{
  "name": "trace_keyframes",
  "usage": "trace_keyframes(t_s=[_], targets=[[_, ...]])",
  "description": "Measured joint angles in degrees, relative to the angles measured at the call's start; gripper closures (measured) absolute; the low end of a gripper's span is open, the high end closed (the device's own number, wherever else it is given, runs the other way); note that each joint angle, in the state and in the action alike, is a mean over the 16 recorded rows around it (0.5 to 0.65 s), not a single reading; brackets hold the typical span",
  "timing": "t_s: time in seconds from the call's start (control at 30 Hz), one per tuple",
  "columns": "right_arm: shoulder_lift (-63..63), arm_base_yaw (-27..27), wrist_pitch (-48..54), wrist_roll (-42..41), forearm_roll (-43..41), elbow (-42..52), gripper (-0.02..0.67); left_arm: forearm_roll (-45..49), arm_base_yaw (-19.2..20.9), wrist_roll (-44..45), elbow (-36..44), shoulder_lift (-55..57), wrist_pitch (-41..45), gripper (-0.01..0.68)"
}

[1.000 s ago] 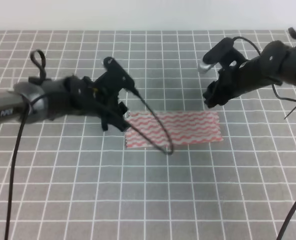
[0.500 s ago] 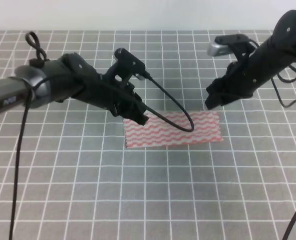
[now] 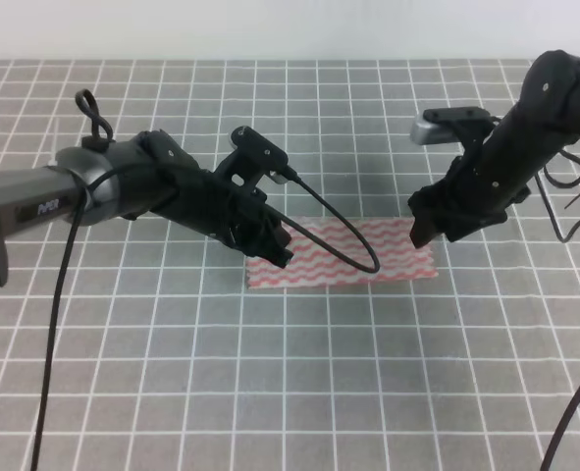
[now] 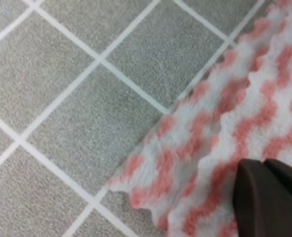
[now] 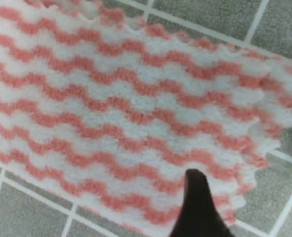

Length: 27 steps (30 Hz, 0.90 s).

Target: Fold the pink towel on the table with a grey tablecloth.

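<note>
Both poised over pink towel [image 3: 353, 253] ends: left gripper [image 3: 270, 240] at 9 o'clock, right gripper [image 3: 422, 228] at 3; jaw gaps unreadable; best pinching corners evenly, lifting together.

towel [image 3: 353, 253]: pink-white wavy stripes | tablecloth [image 3: 270, 373]: grey, white grid lines | arms: black
</note>
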Motion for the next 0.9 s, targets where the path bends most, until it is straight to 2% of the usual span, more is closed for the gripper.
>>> trace_keyframes(t_s=[0.9], targets=[[3.0, 0.0, -0.3, 1.8, 2.5, -0.2, 0.352, -0.3, 0.0, 0.0, -0.2, 1.4, 0.0, 0.675]])
